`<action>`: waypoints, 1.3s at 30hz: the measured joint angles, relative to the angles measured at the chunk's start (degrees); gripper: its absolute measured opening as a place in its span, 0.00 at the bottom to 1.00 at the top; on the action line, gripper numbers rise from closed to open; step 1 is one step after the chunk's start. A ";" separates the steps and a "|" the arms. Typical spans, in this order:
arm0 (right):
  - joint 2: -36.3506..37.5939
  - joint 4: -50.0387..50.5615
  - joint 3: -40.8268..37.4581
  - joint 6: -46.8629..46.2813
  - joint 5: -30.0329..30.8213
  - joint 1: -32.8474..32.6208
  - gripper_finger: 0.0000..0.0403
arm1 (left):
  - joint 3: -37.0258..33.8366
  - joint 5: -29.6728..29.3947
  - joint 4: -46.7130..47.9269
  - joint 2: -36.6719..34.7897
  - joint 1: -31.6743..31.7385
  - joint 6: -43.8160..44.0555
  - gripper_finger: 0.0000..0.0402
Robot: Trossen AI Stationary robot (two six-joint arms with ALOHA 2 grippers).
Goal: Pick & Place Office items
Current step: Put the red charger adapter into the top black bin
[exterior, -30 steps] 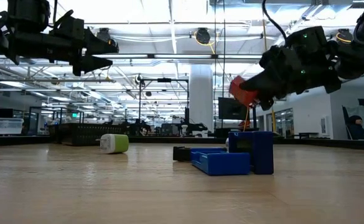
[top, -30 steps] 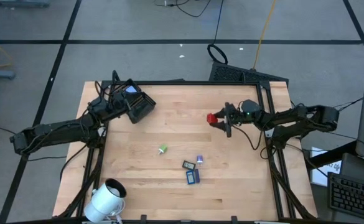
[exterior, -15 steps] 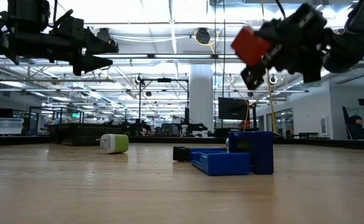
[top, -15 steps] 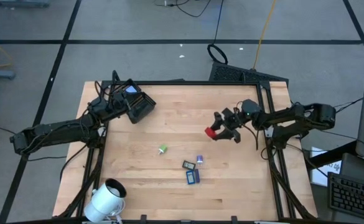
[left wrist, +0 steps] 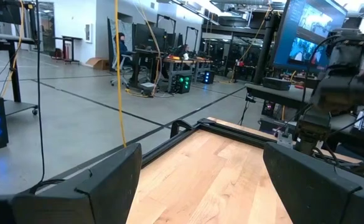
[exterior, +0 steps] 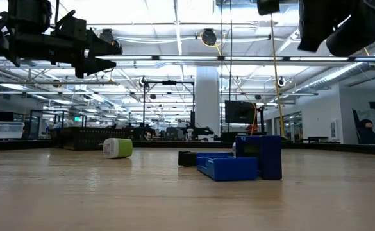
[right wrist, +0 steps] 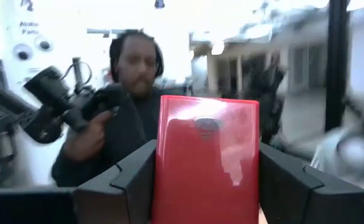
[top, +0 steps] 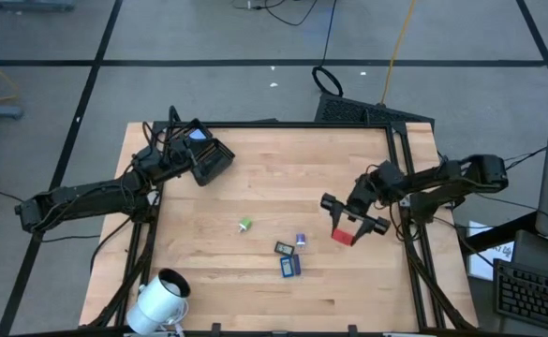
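Red item point(top: 343, 237) higher, tray point(top: 213, 161) unchanged

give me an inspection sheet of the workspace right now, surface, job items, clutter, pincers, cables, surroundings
Surface: wooden table, black frame.
Job's things: red item in the right pincer; green-and-white bit; blue items clustered mid-table.
Clutter: black tray at the far left; white cylinder at the near-left edge.
Pincers: right shut on the red item; left pincer open over the tray.
Cables: yellow cable and black cable on the floor.
Surroundings: person beyond the table.
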State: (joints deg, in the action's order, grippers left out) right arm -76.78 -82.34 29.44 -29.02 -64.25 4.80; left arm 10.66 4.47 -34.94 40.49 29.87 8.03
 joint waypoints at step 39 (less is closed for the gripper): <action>6.15 19.21 1.02 21.16 12.02 -7.73 0.53 | 0.02 -0.04 0.41 0.00 0.00 0.25 0.84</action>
State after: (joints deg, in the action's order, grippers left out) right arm -70.63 -63.13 30.46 -7.86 -52.22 -2.94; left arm 10.68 4.43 -34.52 40.49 29.87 8.28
